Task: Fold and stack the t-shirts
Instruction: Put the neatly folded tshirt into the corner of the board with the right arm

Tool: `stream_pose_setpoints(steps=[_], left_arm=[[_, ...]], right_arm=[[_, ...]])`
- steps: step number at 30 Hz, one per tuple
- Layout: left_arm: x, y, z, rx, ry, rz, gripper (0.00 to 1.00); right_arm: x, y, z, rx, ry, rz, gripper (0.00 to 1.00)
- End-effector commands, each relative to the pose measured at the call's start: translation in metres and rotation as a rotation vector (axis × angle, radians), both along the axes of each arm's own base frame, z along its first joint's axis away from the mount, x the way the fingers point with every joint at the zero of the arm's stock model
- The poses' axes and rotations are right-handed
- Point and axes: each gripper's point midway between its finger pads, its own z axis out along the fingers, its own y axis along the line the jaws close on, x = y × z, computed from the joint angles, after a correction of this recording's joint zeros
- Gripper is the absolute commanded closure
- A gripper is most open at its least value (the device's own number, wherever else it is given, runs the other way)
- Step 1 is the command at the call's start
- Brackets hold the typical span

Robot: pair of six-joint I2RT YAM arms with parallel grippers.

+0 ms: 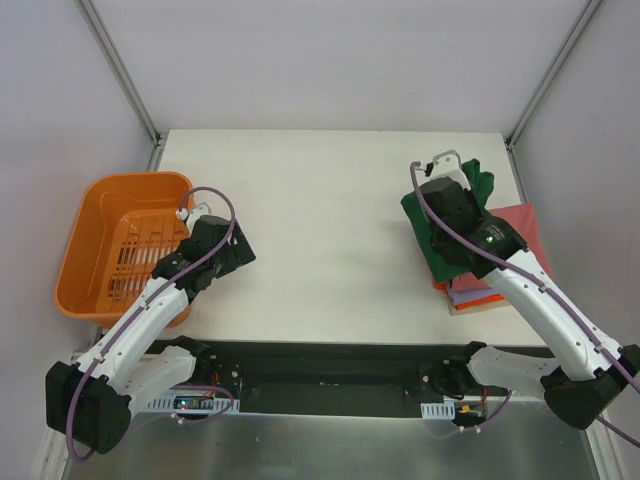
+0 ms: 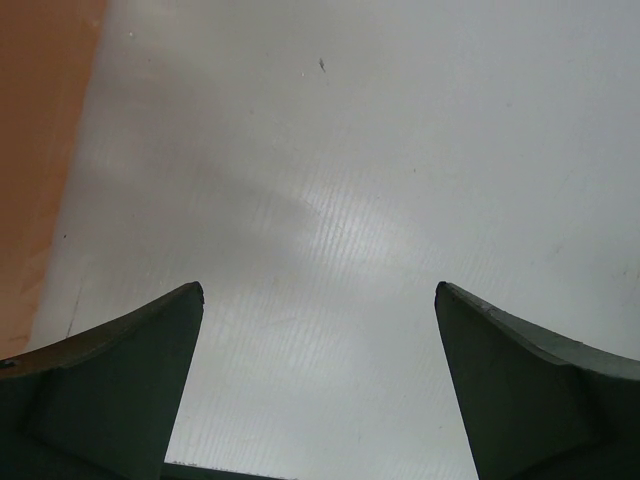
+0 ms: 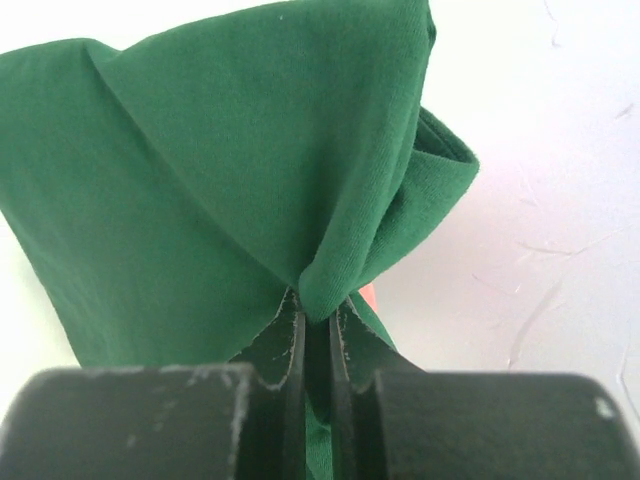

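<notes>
The dark green t-shirt (image 1: 478,186) hangs in the air beside a stack of folded t-shirts at the table's right edge: pink-red (image 1: 525,226), orange (image 1: 441,286) and lavender (image 1: 475,296) layers show beneath it. My right gripper (image 3: 318,308) is shut on a pinched fold of the green t-shirt (image 3: 230,170), which fills most of the right wrist view. My left gripper (image 2: 318,292) hangs open over bare table beside the basket, with nothing between its fingers (image 2: 130,360).
An orange slotted plastic basket (image 1: 96,225) sits off the table's left side, next to my left arm; its wall (image 2: 40,150) shows at the left of the left wrist view. White table surface (image 1: 330,220) spreads between the two arms.
</notes>
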Motion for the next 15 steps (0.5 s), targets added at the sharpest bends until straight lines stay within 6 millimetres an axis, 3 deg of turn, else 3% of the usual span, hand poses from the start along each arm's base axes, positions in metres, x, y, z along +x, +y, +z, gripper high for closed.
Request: stream_pose_setpoints(steps=[1, 7, 15], left_arm=[[0.002, 0.009, 0.011, 0.029, -0.032, 0.023, 0.01], [0.003, 0.014, 0.014, 0.041, -0.050, 0.040, 0.01], [0.004, 0.017, 0.013, 0.049, -0.047, 0.054, 0.01]], right_arm=[[-0.009, -0.014, 0.032, 0.021, 0.017, -0.002, 1.00], [-0.019, -0.025, 0.044, 0.076, 0.117, -0.026, 1.00], [-0.013, -0.036, 0.017, 0.151, 0.260, -0.060, 1.00]])
